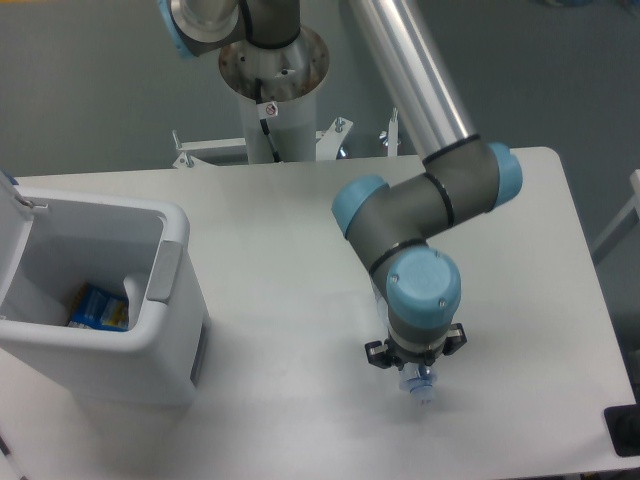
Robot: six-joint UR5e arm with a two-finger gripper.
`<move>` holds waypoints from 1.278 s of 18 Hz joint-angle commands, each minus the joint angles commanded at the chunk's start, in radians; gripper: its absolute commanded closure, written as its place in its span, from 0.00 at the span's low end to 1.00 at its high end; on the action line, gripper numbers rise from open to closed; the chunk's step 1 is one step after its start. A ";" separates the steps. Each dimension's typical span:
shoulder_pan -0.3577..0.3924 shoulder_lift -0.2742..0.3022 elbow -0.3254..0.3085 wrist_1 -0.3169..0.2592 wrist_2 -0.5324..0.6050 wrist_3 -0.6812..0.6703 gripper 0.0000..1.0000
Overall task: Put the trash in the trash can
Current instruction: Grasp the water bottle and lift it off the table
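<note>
1. Far left, the trash can (pixel 172 300) sits on the white table (pixel 280 230) with its lid (pixel 8 215) flipped up at the left edge and the grey panel (pixel 165 271) on the right-hand rim.
2. Down inside the can there's a blue-and-yellow packet (pixel 98 308) on the bottom, next to something white that's hard to make out.
3. Toward the right, the arm bends down over the table, its blue-capped wrist pointing straight at the surface.
4. The gripper (pixel 414 358) hangs under that wrist, well apart from the can. The black fingers show below the wrist, partly open around the bottle.
5. A bluish clear bit with a white tip, looks like the crushed bottle (pixel 422 388), pokes out just below the gripper.
</note>
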 joint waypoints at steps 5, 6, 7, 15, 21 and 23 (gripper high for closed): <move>0.000 0.052 0.035 0.000 -0.097 -0.005 0.56; 0.000 0.069 0.043 0.000 -0.124 -0.005 0.56; 0.000 0.087 0.044 0.002 -0.153 -0.006 0.56; 0.005 0.186 0.113 0.003 -0.423 -0.014 0.56; 0.029 0.253 0.137 0.030 -0.626 -0.038 0.56; 0.034 0.269 0.137 0.048 -0.663 -0.043 0.56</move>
